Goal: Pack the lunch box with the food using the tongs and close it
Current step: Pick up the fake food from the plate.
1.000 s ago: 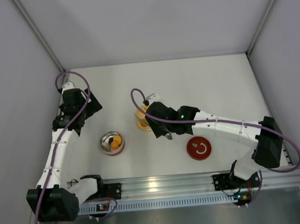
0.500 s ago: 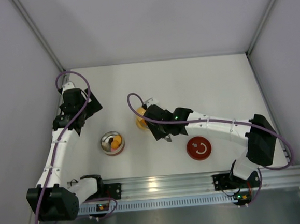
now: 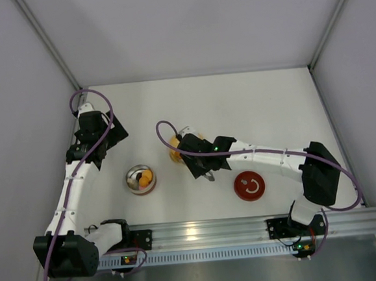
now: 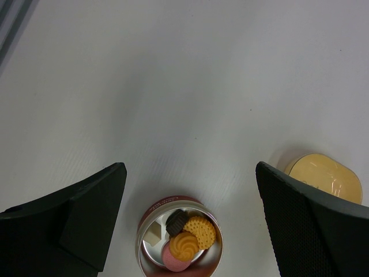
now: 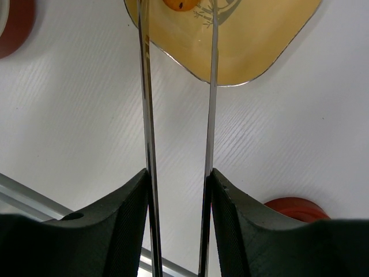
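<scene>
- My right gripper (image 5: 179, 173) is pinching the tongs (image 5: 146, 115). Its two dark fingers press on the outer sides of the thin silver arms, which run up the wrist view side by side with a narrow gap between them.
- The tong tips reach over the yellow dish (image 5: 253, 40). An orange piece (image 5: 177, 4) lies on the dish between the tips, at the very top of that view. I see a gap on either side of it, so it does not look squeezed.
- My left gripper (image 4: 189, 167) is spread wide with nothing between its fingers. It hangs above the surface (image 3: 251, 109) on the left side, farther back than the lunch box (image 4: 172, 201).
- The lunch box stands open on the surface, apart from the yellow dish.
- The food (image 4: 184, 245) inside it is two orange pieces, a dark brown one, a pink one and a pale one, packed close together.
- From above, the red disc (image 3: 249, 186) lies flat near the front edge of the surface. It is to the right of the right gripper and well apart from the lunch box.
</scene>
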You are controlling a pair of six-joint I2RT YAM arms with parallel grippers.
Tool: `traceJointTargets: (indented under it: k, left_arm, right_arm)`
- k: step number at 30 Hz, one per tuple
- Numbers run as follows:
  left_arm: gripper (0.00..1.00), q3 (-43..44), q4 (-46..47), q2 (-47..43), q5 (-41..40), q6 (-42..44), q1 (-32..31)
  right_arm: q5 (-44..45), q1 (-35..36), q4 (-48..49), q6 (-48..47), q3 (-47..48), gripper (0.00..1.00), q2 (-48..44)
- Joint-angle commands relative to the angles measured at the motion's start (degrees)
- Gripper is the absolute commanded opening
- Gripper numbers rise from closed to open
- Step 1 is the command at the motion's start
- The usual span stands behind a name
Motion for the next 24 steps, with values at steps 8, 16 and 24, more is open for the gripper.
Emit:
traceJointTargets:
  k: [8, 16, 24]
  left_arm:
    - [0.99, 0.12, 2.56, -0.25, -0.47, 0.53, 0.50]
    - [0.99, 0.12, 2.56, -0.16, -0.38, 0.53, 0.50]
    - [0.99, 0.12, 2.56, -0.25, -0.55, 0.53, 0.50]
  right_arm:
    - [-1.61, -2.23, 2.78, -0.59, 1.27, 0.43, 1.59]
    - [-2.93, -4.25, 3.58, -0.67, -0.23, 0.40, -0.35]
    - [-3.99, -5.39, 4.02, -0.67, -0.41, 0.34, -0.79]
